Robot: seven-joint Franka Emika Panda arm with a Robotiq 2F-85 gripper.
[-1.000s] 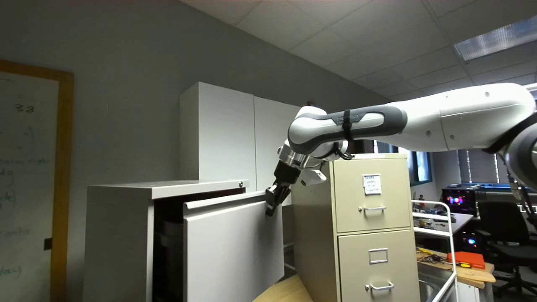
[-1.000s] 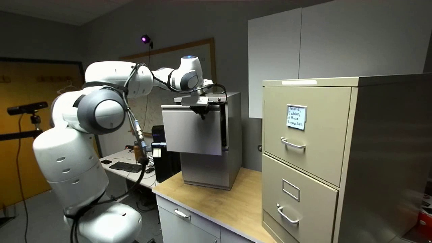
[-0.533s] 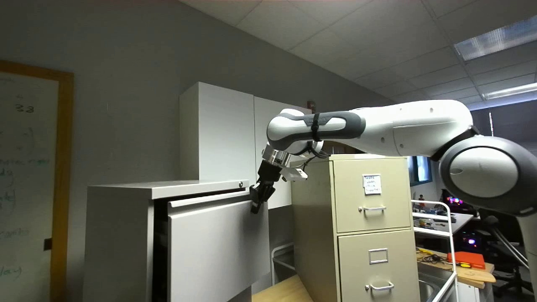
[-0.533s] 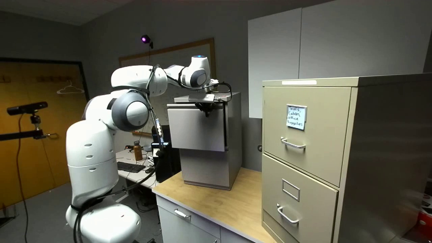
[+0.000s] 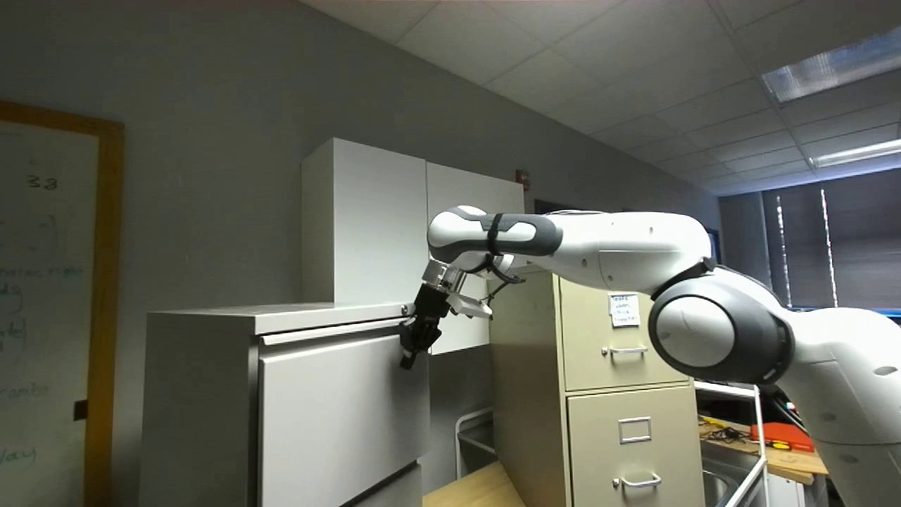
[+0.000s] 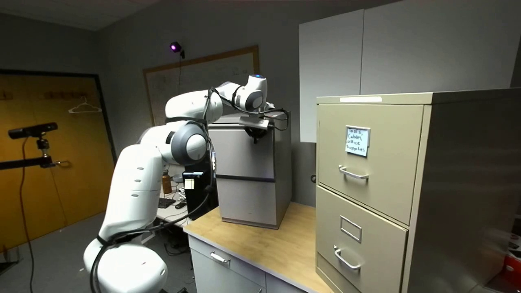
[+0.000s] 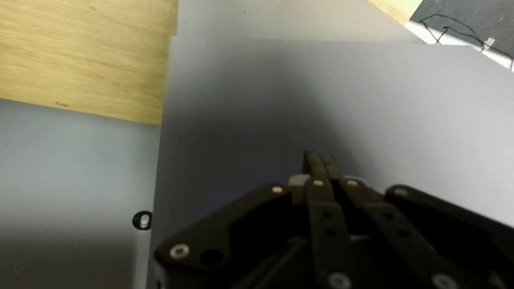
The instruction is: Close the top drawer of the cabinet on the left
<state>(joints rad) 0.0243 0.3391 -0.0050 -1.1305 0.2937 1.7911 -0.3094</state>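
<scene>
The white cabinet stands on the wooden counter and also shows in an exterior view. Its top drawer has a plain front, seen in both exterior views and in the wrist view. The drawer front sits flush or nearly flush with the cabinet; the inside is hidden. My gripper is shut and empty, pointing down at the upper part of the front, close to its side edge. In the wrist view the fingertips meet each other and are at or against the front, over a dark shadow.
A beige filing cabinet with handled drawers stands beside the white cabinet. White wall cupboards hang behind. The wooden counter lies below. A desk with a keyboard is behind the arm. A whiteboard hangs on the wall.
The top drawer has moved inward from clearly open to about flush with the cabinet. My shut gripper has moved with its front toward the cabinet, and the arm has stretched out and lowered.
</scene>
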